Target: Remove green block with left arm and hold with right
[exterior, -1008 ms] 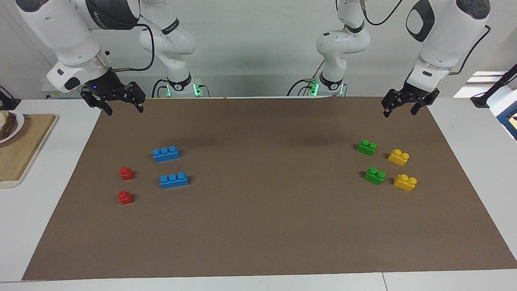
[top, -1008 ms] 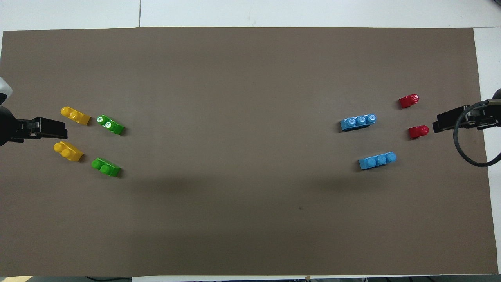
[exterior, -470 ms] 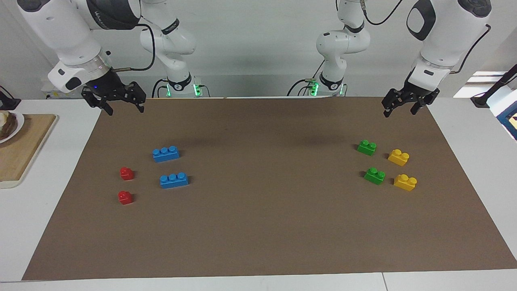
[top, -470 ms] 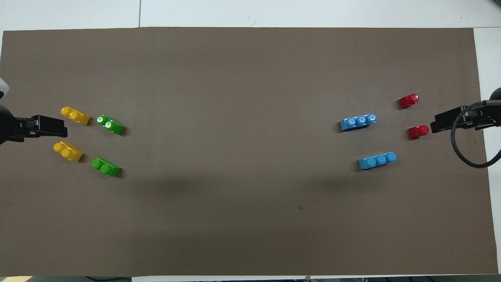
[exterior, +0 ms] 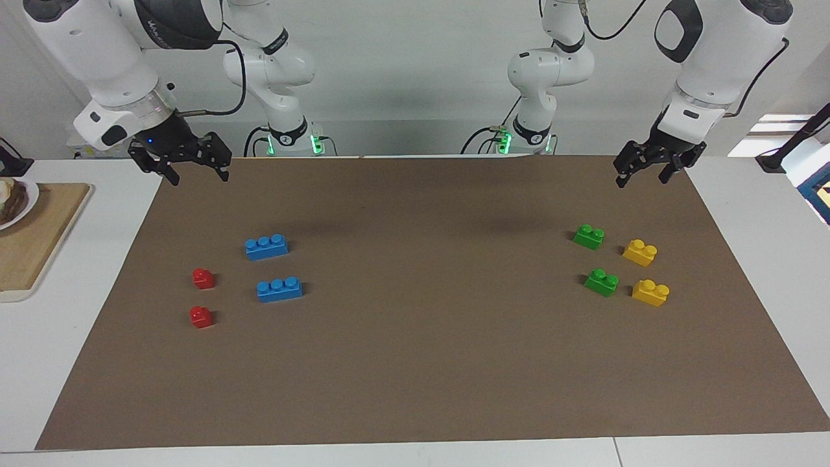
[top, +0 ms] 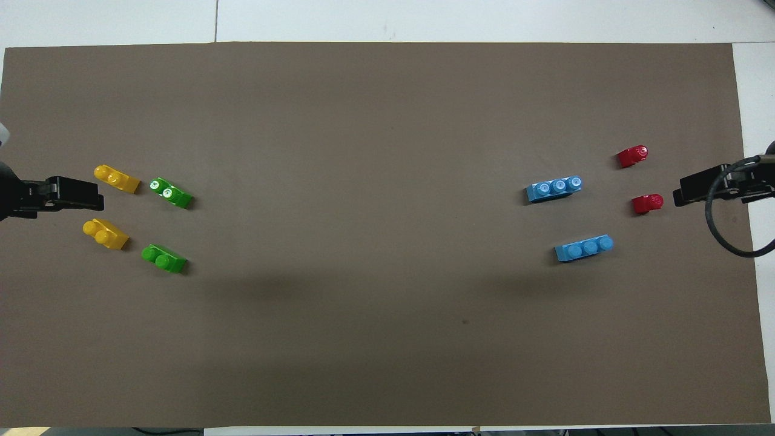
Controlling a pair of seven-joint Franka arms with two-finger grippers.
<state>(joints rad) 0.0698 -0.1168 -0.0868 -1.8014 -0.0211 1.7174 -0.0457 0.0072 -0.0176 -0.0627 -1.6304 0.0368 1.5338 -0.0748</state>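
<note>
Two green blocks lie on the brown mat [exterior: 415, 363] toward the left arm's end. One green block [exterior: 589, 237] [top: 164, 258] is nearer to the robots, the other green block [exterior: 602, 283] [top: 171, 192] farther. My left gripper [exterior: 640, 181] [top: 97, 195] hangs open and empty in the air over the mat's edge at the robots' end, apart from both blocks. My right gripper [exterior: 200, 178] [top: 677, 196] hangs open and empty over the middle of the mat's edge at the right arm's end.
Two yellow bricks [exterior: 640, 252] [exterior: 650, 292] lie beside the green blocks. Two blue three-stud bricks [exterior: 266, 246] [exterior: 279, 288] and two small red bricks [exterior: 203, 278] [exterior: 201, 316] lie toward the right arm's end. A wooden board [exterior: 32, 240] with a plate lies off the mat there.
Both grippers have barely moved. No block has moved.
</note>
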